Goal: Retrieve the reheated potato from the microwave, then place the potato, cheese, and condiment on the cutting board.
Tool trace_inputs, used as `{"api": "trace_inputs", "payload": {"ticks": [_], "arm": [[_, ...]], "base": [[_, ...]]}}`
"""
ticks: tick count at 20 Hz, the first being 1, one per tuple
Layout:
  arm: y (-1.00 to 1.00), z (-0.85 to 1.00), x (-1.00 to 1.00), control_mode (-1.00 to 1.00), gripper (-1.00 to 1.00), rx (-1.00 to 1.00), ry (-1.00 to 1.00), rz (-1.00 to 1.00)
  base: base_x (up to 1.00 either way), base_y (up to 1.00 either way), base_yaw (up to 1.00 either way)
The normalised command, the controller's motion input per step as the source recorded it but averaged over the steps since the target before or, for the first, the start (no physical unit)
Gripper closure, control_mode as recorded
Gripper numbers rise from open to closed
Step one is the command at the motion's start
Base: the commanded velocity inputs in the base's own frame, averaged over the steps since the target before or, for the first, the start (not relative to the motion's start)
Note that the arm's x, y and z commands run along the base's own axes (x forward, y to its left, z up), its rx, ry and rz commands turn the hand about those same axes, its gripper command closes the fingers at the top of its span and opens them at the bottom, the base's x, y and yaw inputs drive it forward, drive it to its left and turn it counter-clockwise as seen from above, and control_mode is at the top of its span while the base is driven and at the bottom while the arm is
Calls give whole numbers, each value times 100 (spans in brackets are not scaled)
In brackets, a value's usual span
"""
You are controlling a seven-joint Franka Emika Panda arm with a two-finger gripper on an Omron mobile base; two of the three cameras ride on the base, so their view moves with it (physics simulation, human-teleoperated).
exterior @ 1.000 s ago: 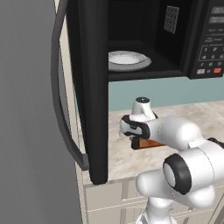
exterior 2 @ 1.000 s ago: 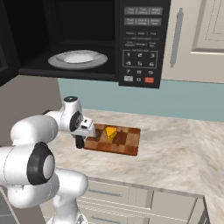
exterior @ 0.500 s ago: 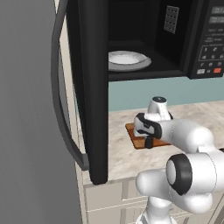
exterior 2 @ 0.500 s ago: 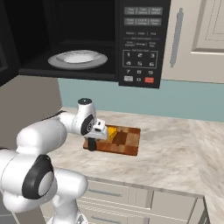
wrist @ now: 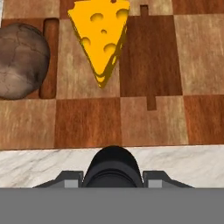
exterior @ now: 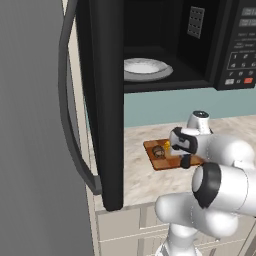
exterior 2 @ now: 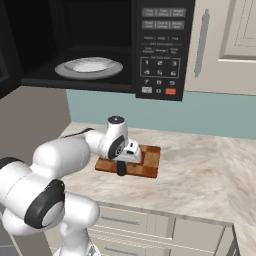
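Note:
My gripper (wrist: pixel 113 177) is shut on the black condiment (wrist: pixel 113 166), whose rounded top shows between the finger tips. It hangs over the marble counter right at the near edge of the checkered cutting board (wrist: pixel 153 118). The yellow cheese (wrist: pixel 100 39) wedge lies on the board, with the grey-brown potato (wrist: pixel 19 59) beside it. From the right base view the condiment (exterior 2: pixel 121 169) hangs below the hand at the front edge of the cutting board (exterior 2: pixel 149 162). From the left base view the potato (exterior: pixel 158 151) and cheese (exterior: pixel 168 145) sit on the board under the open microwave (exterior: pixel 220 45).
The microwave door (exterior: pixel 100 100) stands swung wide open on the left, reaching out over the counter edge. A white plate (exterior 2: pixel 89 67) rests inside the oven. A wall cabinet (exterior 2: pixel 225 45) hangs to the right, above bare marble counter (exterior 2: pixel 200 180).
The arm has carried the condiment from the board's left end along to its near edge, close to the cheese. The potato, cheese and board have not moved.

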Motion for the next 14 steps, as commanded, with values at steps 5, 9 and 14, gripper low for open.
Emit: {"api": "trace_inputs", "payload": {"ticks": [5,9,14], "arm": [[-59,2,14,-100,100,0,0,0],[-48,1,29,-100,100,0,0,0],[-37,0,35,-100,100,0,0,1]], "base": [[0,0,0],[0,0,0],[0,0,0]]}}
